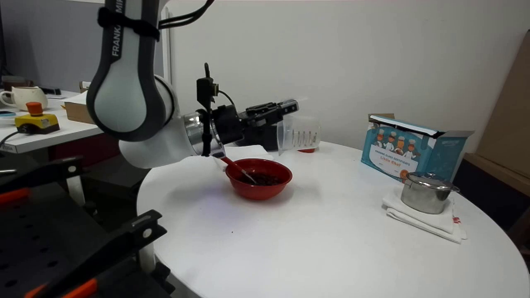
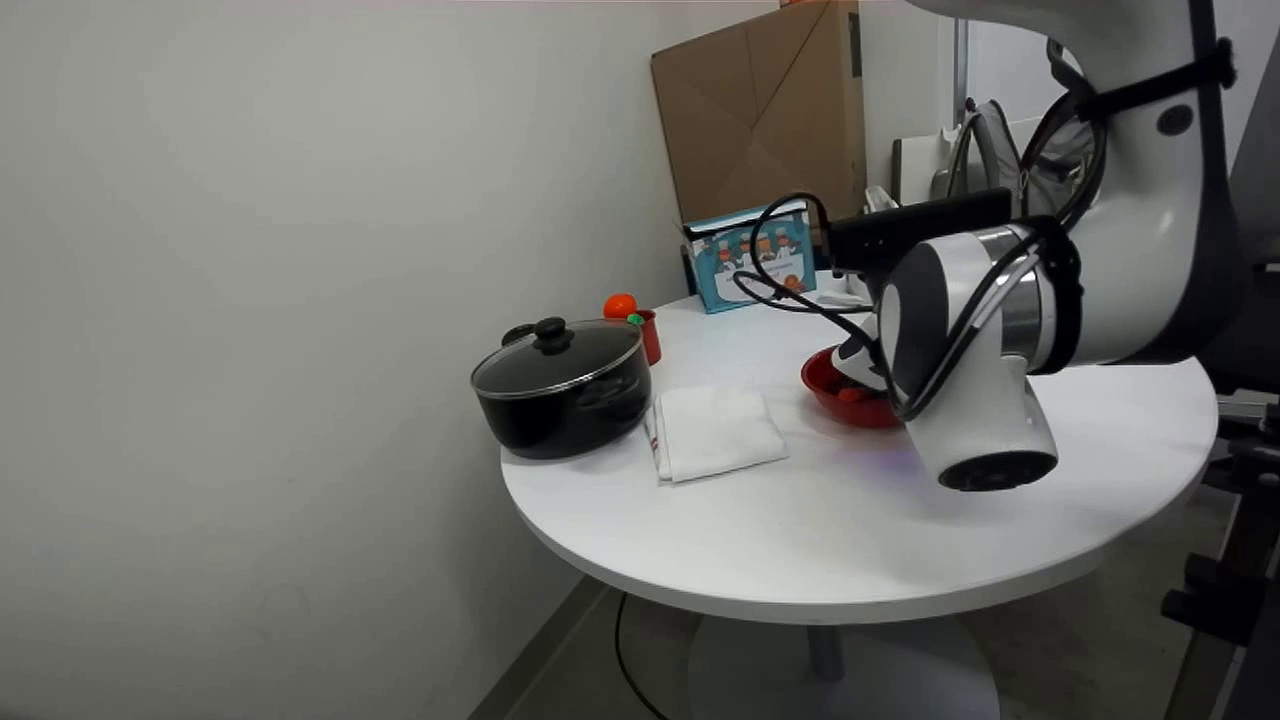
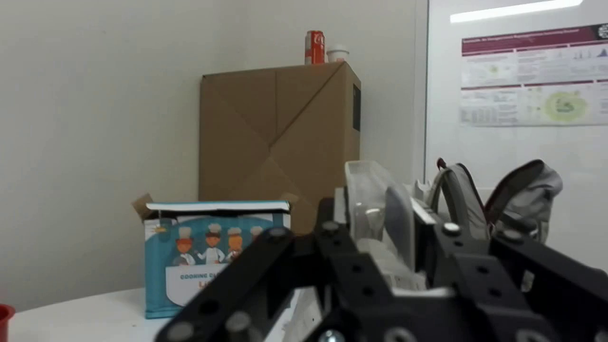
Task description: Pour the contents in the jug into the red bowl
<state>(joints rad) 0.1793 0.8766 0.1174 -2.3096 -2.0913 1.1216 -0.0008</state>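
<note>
The see-through jug [image 1: 305, 133] lies on its side in the air, its rim toward the left, in an exterior view. It looks clear with no contents visible. My gripper [image 1: 290, 106] is shut on its handle, which shows between the fingers in the wrist view [image 3: 373, 213]. The glossy red bowl [image 1: 258, 192] stands upright on the table, to the left of and below the jug in that view. It holds dark small pieces and a red-handled utensil [image 1: 235, 166]. The bowl is partly hidden behind my arm in an exterior view [image 2: 825, 388]; the jug is hidden there.
A black lidded pot [image 2: 565, 405] and a small red cup [image 2: 650, 338] stand near the wall. A folded white cloth [image 2: 718, 435] lies beside the pot. A silver pot [image 1: 426, 196] on a cloth and a blue box [image 1: 397, 151] stand farther along the table.
</note>
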